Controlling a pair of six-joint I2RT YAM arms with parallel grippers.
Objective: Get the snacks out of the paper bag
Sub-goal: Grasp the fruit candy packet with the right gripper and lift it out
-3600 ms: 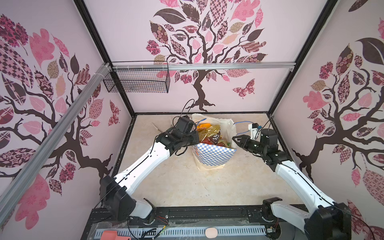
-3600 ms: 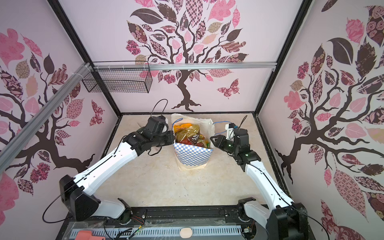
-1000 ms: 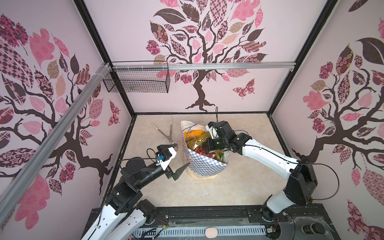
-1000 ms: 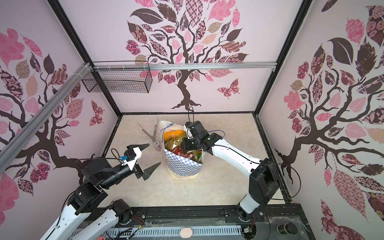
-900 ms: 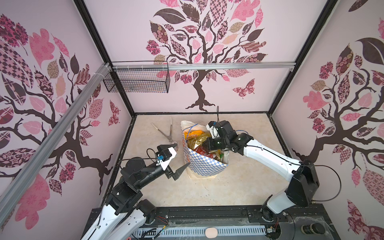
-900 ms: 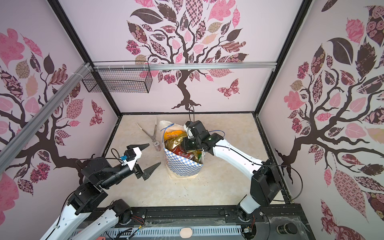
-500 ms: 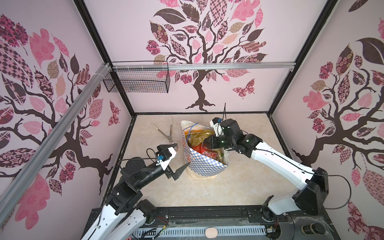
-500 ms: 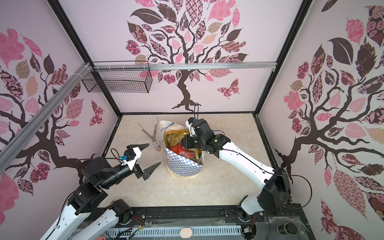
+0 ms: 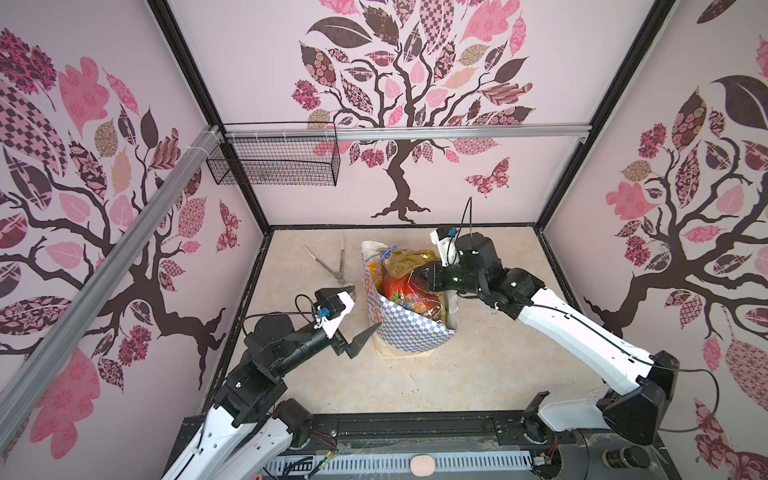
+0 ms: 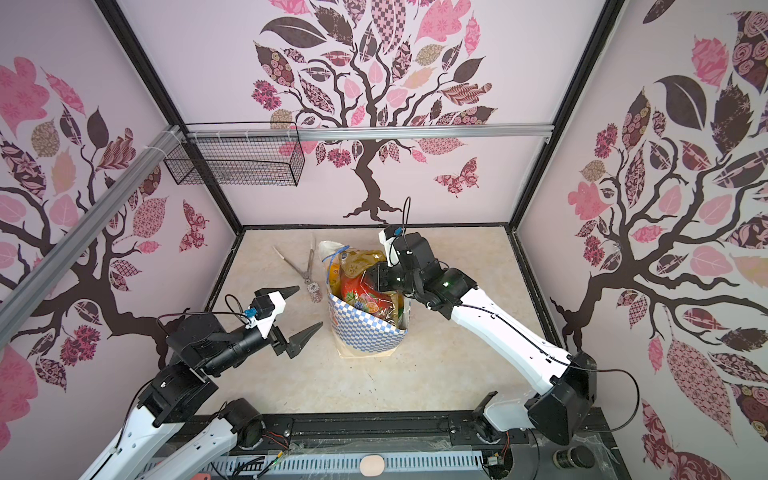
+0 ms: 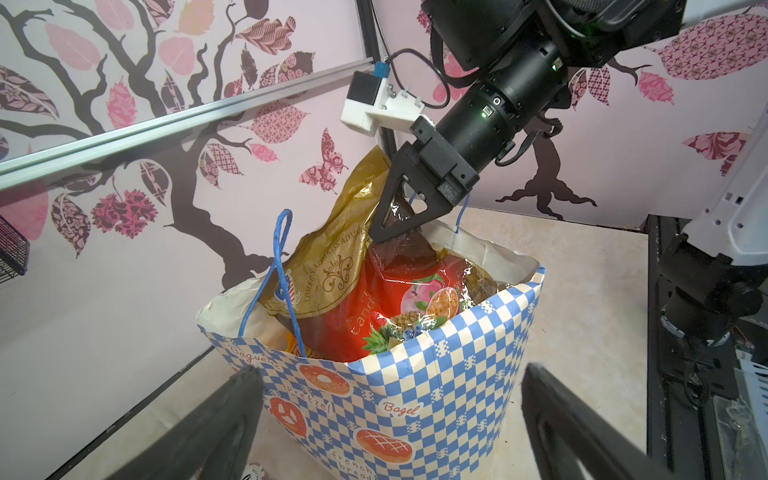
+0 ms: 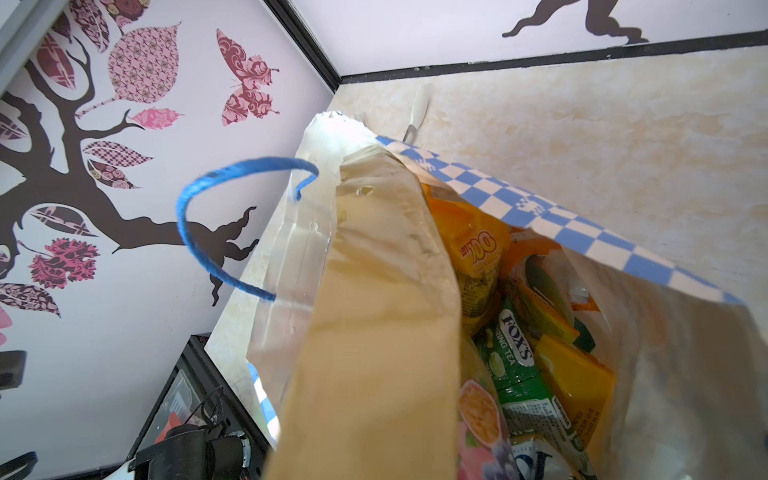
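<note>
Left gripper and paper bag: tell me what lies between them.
Only the small patterned cup, on the table beside the paper bag, ahead of the open left gripper. Clearest in a top view; the left wrist view catches part of it.

In both top views the left arm rose from the lower left, its hand (image 10: 309, 306) spread wide, fingers pointing right. The right arm stretched from the lower right to centre, its hand (image 10: 371, 277) pinched on a gold-red packet (image 10: 357, 291).

Paper bag (image 9: 411, 332), blue-white check, stood upright mid-frame in both top views, mouth open. Gold-red fruit packet (image 9: 405, 282) stuck out tilted above the rim. Green packet (image 12: 513, 359) and orange packet (image 12: 473, 245) lay deeper inside.
</note>
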